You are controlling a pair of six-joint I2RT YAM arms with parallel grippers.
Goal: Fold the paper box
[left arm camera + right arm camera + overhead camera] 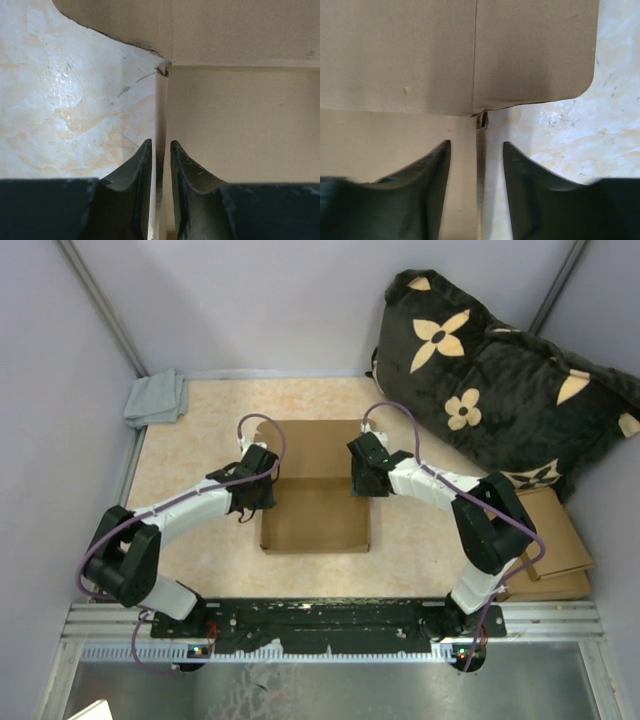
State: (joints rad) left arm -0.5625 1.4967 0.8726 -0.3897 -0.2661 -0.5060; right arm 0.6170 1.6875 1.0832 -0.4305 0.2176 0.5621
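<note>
Table (pixel 200 430), beige marbled top, grey walls round it. Big black cushion (pixel 500 390) with tan flowers leans in the far right corner, partly over the table. The box (pixel 315 515) lies mid-table, just ahead of my two bases and between my grippers: brown, unprinted, open side up, with the near part shaped like a shallow tray and a flat panel running away toward the far wall. A pile of flat brown sheets (pixel 560 545) sits at the right edge by my right arm, well apart from the box. A crumpled grey cloth (pixel 157 398) is in the far left corner. My left arm (pixel 180 510) reaches in from the left and my right arm (pixel 450 495) from the right, both bent toward the box. The left gripper (pixel 255 495) is at the box's left side. In the left wrist view my fingers (pixel 135 175) stand either side of the upright left wall, one outside over the table and one inside, drawn close with the wall's edge loose between them. The right gripper (pixel 365 480) is at the right side near the crease. Its fingers (pixel 432 175) are spread apart, straddling the right wall with a gap on both sides, so nothing is gripped there. A rounded flap corner lies flat on the table just past them.
</note>
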